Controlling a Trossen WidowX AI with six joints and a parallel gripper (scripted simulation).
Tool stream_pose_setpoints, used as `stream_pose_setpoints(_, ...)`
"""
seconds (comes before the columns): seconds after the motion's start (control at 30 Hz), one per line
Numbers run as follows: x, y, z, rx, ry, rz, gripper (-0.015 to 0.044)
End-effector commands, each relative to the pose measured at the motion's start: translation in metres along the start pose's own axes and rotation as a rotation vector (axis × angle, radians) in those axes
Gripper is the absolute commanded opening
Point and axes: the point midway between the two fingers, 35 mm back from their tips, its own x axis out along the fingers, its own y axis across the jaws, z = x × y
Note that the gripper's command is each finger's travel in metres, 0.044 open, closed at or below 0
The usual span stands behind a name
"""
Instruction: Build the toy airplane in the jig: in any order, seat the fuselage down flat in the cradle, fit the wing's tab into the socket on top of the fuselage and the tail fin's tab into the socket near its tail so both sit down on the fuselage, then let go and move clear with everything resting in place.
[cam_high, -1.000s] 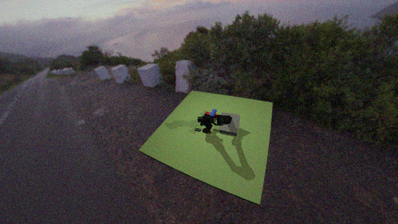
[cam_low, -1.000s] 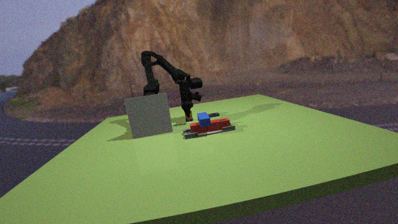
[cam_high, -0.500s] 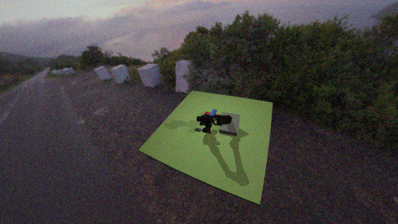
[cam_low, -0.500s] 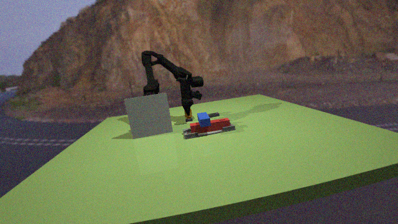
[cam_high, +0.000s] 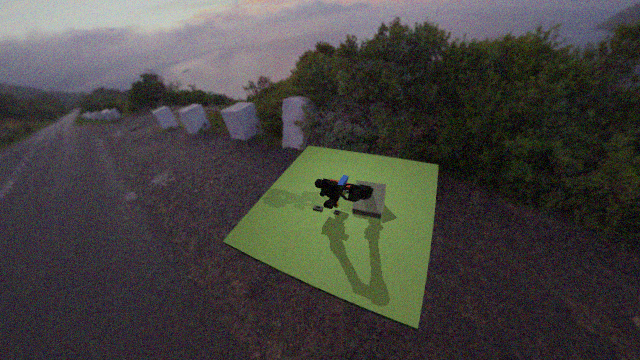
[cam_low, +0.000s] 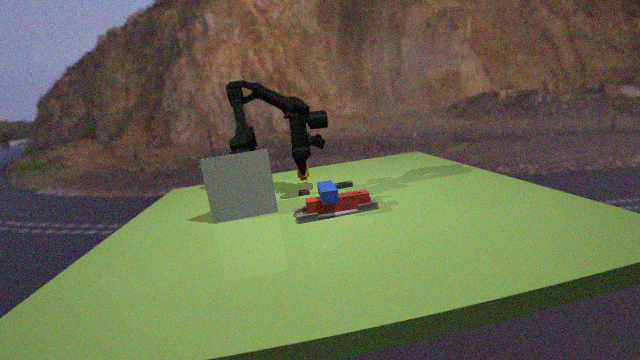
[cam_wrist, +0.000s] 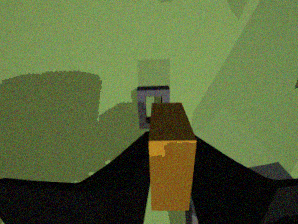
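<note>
The red fuselage (cam_low: 352, 201) lies in the grey cradle (cam_low: 307, 218) in the exterior view and looks level. The blue wing (cam_high: 343, 180) (cam_low: 327, 192) sits across the top of the fuselage; its tab is hidden. My gripper (cam_low: 302, 172) (cam_wrist: 167, 138) is shut on the orange tail fin (cam_low: 303, 176) (cam_wrist: 172, 175), which hangs upright between the fingertips. The fin is raised above a small dark holder (cam_high: 337, 212) (cam_low: 304, 192) (cam_wrist: 144, 107) and is clear of the fuselage. The tail socket is too small to make out.
A grey upright panel (cam_high: 378, 206) (cam_low: 240, 187) stands beside the cradle, near the arm's base. A second dark holder (cam_high: 318, 208) (cam_low: 345, 185) lies behind the fuselage in the exterior view. All stand on a green table top (cam_high: 280, 245) (cam_low: 450, 250).
</note>
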Motion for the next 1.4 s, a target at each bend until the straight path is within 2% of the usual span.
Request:
stream_pose_setpoints(0.0, -0.013, 0.0, 0.002, -0.01, -0.013, -0.002, 0.0)
stream_pose_setpoints(0.7, -0.078, 0.001, -0.009, 0.0, -0.034, 0.038, 0.0)
stream_pose_setpoints(1.37, -0.084, -0.025, 0.027, -0.001, -0.05, 0.032, 0.0)
